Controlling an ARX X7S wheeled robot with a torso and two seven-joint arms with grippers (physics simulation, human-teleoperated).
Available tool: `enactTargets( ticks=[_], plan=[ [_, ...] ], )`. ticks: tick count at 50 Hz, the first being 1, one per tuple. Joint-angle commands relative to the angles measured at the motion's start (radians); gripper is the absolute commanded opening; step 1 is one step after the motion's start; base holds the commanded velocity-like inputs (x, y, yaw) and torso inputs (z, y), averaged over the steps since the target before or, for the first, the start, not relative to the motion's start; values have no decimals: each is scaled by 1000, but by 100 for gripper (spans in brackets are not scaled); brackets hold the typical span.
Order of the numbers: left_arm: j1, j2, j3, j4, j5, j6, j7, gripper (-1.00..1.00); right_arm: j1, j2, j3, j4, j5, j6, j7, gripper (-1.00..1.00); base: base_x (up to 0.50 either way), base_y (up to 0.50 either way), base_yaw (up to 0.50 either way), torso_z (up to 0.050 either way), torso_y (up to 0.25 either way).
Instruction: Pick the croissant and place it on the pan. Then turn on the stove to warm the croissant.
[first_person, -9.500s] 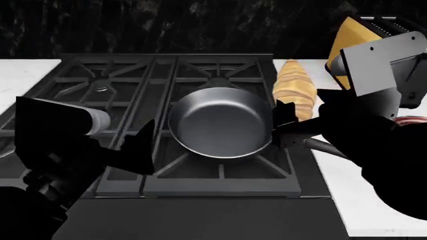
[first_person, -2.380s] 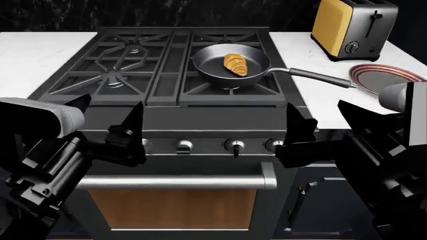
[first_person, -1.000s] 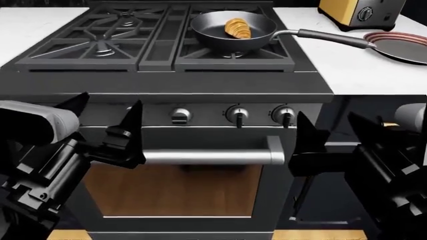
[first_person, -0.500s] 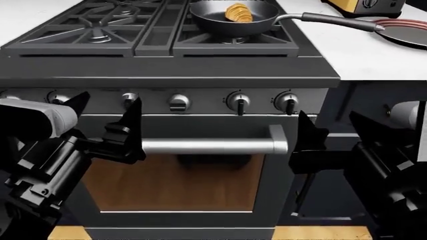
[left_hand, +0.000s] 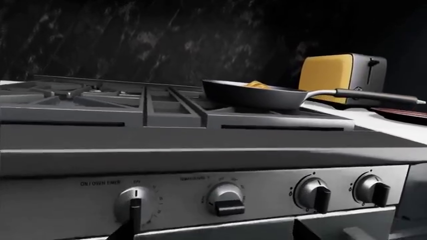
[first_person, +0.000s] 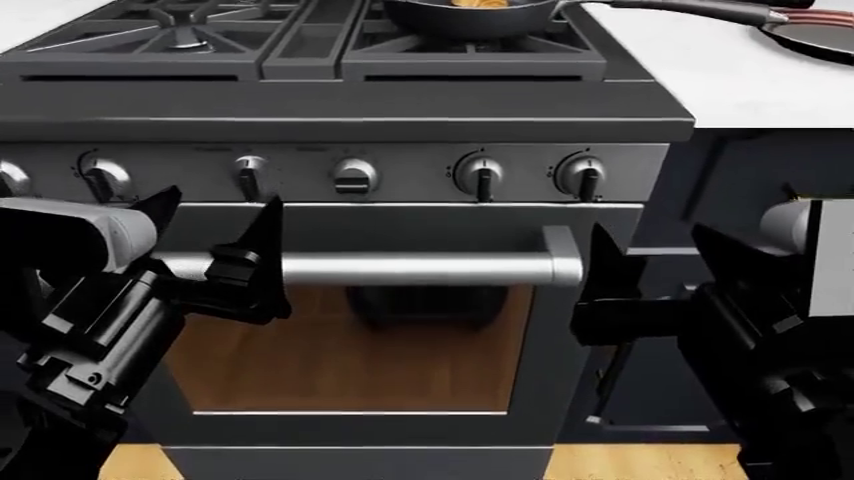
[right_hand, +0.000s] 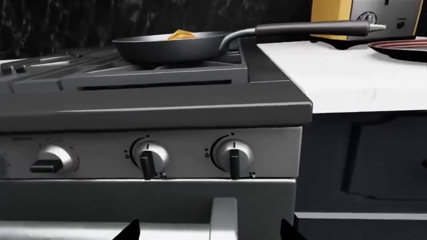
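Tools, left (first_person: 214, 235) and right (first_person: 654, 265) (both spread, empty), hang before the stove (first_person: 400, 100) knobs.

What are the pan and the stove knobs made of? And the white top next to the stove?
The pan looks like dark grey metal with a smooth matte finish; its rim catches a soft sheen. The knobs look like brushed silvery metal with dark grip bars, though painted plastic would look alike. The white counter seems like polished stone, perhaps marble, going by its faint grey speckles. It is a render, so these are guesses.
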Motion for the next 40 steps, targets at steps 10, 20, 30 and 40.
enactTargets(
  ticks=[10, 20, 30, 40],
  plan=[
    [-1, -5, -4, 4, -15, 6, -10, 100, -1, -2, 4, -2, -3, -1, -4, 100, 0, 0, 0, -32, 0],
    [5, 0, -1, -2, -14, 13, -5, 100, 51, -20, -17, 7, -15, 59, 22, 100, 0, 0, 0, 0, 0],
    [11, 3, 1, -21, -1, 23, 12, 100, 142, -70, -38, 57, -27, 125, 64, 100, 0, 0, 0, 0, 0],
    [15, 3, -3, -36, 0, 34, 24, 100, 173, -126, -57, 120, -74, 144, 46, 100, 0, 0, 0, 0, 0]
  ],
)
